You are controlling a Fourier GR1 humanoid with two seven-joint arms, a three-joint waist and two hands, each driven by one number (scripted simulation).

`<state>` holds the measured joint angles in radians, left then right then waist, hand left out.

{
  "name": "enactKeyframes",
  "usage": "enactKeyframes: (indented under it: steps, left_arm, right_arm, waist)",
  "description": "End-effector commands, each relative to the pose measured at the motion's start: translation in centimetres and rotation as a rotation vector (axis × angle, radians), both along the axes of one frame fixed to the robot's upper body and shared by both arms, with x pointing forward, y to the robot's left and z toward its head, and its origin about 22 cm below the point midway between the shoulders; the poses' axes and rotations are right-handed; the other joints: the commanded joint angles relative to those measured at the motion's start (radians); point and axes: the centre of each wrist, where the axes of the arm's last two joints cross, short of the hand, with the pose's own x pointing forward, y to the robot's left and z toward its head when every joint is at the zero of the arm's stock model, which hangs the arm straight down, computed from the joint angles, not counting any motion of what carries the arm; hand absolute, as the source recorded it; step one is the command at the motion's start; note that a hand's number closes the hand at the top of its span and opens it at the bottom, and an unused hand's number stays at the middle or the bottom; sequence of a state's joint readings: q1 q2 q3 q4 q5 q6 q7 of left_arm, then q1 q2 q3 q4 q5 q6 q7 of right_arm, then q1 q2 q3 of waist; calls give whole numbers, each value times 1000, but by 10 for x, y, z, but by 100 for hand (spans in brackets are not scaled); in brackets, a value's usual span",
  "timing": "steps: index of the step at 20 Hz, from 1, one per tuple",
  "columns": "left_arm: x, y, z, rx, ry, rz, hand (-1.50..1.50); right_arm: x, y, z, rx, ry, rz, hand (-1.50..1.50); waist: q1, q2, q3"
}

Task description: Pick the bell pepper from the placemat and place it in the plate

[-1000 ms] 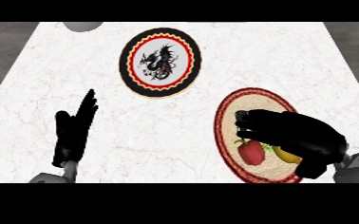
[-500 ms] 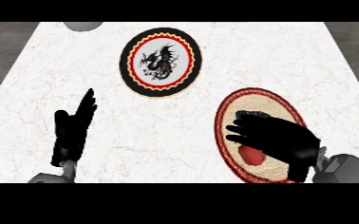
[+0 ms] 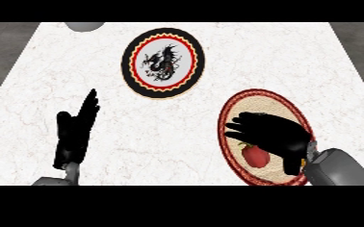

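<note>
— Where did we find the bell pepper (image 3: 255, 156)?

— We saw it red and lying on the round, red-rimmed placemat (image 3: 235, 107), low on the mat's near half. The right hand (image 3: 274, 133) lay directly over it, fingers stretched flat across its top and pointing left; they were not clasping the pepper, and most of it showed below the hand.

— And the plate (image 3: 162, 62)?

— We saw it well apart from the placemat, up and to the left: a black-rimmed plate with a red ring and a dark dragon figure at its white centre.

— The other hand?

— We saw the left hand (image 3: 75, 132) resting far left of the placemat, fingers straight and upright, holding nothing.
</note>
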<state>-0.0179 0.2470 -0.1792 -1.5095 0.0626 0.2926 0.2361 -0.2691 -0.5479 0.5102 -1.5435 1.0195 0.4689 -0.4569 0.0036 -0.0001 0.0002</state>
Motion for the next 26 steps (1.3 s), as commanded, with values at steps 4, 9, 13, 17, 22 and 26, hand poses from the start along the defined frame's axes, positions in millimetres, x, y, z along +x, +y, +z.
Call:
enactKeyframes:
  steps: [4, 9, 13, 17, 22, 26]
  left_arm:
    - [0, 5, -18, -5, -7, -5, 0]
    - [6, -10, -22, 3, 18, -1, 0]
    - [2, 30, -6, -6, -1, -1, 0]
    - [7, -3, -12, 6, -7, -3, 0]
    - [4, 4, -2, 11, -11, 8, 0]
    - [15, -6, -5, -1, -20, -40, 0]
  right_arm:
    - [-9, 16, -30, -11, 16, 2, -150]
    - [4, 11, -40, -21, 17, -9, -150]
    - [10, 30, -35, -36, 8, -10, 150]
    - [0, -6, -42, 8, -68, 81, 150]
    - [5, 12, -44, 20, -112, 86, 150]
    - [20, 117, -35, 158, -74, -260, 150]
  waist:
    - [-1, 0, 0]
    - [-1, 1, 0]
    - [1, 0, 0]
    - [-2, 0, 0]
    - [-1, -1, 0]
    - [39, 11, 0]
